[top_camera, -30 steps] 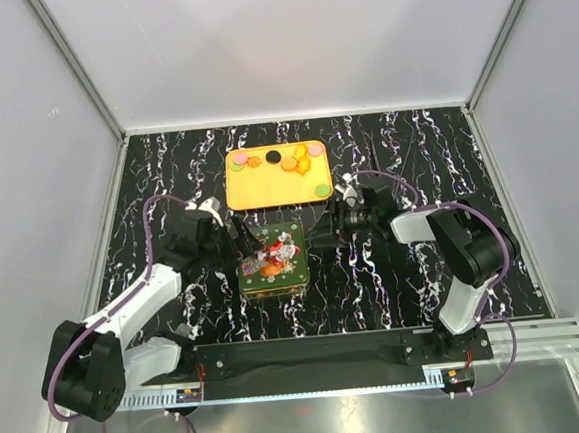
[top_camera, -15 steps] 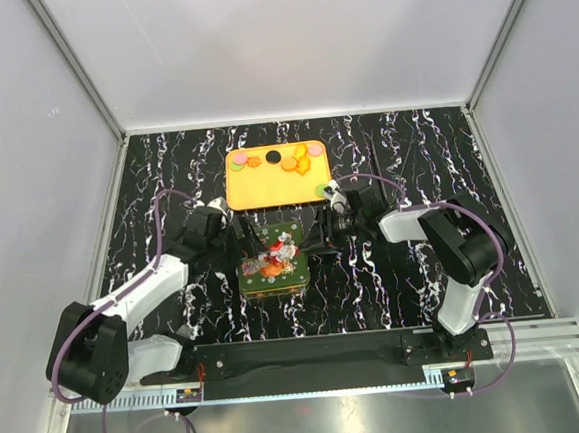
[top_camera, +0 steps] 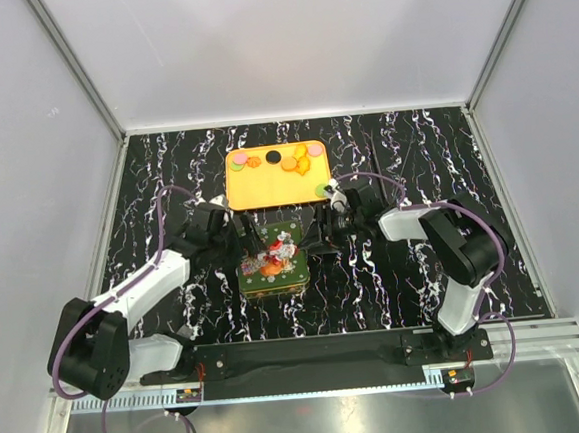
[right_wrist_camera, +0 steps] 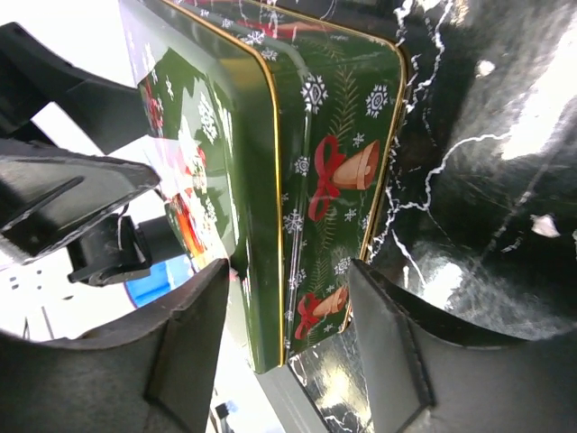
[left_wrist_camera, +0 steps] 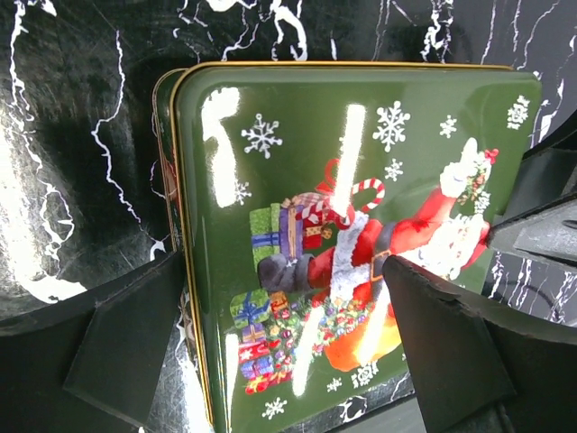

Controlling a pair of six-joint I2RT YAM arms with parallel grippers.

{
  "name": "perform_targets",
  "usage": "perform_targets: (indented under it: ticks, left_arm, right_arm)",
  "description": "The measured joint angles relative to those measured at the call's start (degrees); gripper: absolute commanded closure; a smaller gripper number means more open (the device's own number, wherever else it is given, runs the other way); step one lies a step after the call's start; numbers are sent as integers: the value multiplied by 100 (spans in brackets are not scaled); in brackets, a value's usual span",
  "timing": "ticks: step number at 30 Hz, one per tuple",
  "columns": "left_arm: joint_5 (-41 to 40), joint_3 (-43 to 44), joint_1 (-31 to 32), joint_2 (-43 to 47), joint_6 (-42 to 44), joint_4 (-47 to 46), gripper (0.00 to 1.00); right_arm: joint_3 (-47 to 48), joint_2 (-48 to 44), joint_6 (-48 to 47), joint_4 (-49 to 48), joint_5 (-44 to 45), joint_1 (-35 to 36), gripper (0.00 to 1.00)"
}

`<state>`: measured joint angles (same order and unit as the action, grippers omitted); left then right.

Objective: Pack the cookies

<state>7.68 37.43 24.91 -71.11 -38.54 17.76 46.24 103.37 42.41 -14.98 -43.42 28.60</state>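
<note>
Bases of both arms sit at the near edge of the black, white-veined table. Each arm reaches forward and bends inward, so the two wrists face one another low over the table.

The left claw is spread wide and grips nothing. One dark finger stands just beside the gold edge of the lid. The other sits in front of the lid's printed face. Whether either touches the metal, I cannot tell.

The right claw is likewise spread and empty-handed, its two fingers straddling the side wall at one corner.

Between the claws lies the green rectangular metal tin, its gold-rimmed lid on. The lid shows a Santa in red, wrapped gifts, a candy cane and white snowflakes. The side wall facing the right claw bears bells with red bows and more snowflakes.

Beyond both claws lies a flat orange rectangular tray. It carries the cookies, small round discs and flower shapes, mostly orange, with pink, green and one black among them. One green disc lies at the tray's corner nearest the right claw.
</note>
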Motion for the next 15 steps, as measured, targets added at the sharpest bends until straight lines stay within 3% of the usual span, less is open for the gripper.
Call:
perform_targets:
  ticks: [15]
  left_arm:
    - [0,754,-70,-267,221,330,1]
  right_arm:
    - [1008,-46,-229,678,249,-251,34]
